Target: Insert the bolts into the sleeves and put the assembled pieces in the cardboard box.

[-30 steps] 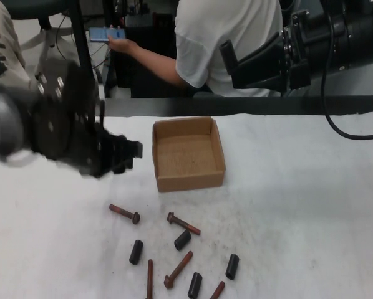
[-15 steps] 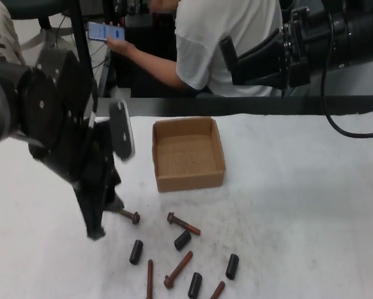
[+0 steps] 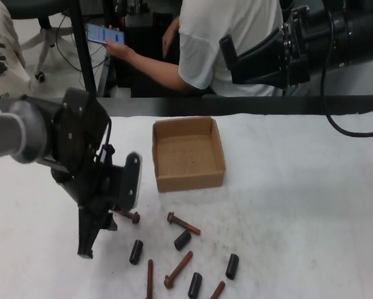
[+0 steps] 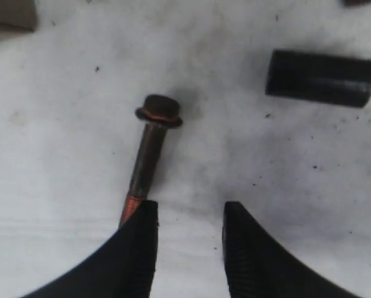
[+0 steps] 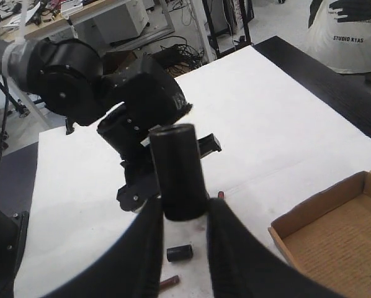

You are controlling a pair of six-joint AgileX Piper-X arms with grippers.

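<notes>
A black cable (image 3: 361, 137) curls over the far right corner of the white bench top (image 3: 299, 212).

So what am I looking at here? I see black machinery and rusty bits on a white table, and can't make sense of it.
The black machinery is two robot arms at a white bench. One picture looks down from behind them; the other two come from a camera on each arm's wrist. On the bench lie rusty bolts, short black sleeves and an open cardboard box. The left tool, two open fingers, hangs over the end of one bolt, with a sleeve lying nearby. The right tool is shut on another black sleeve, held well above the bench. The bolts are meant to go into the sleeves, then into the box.
</notes>
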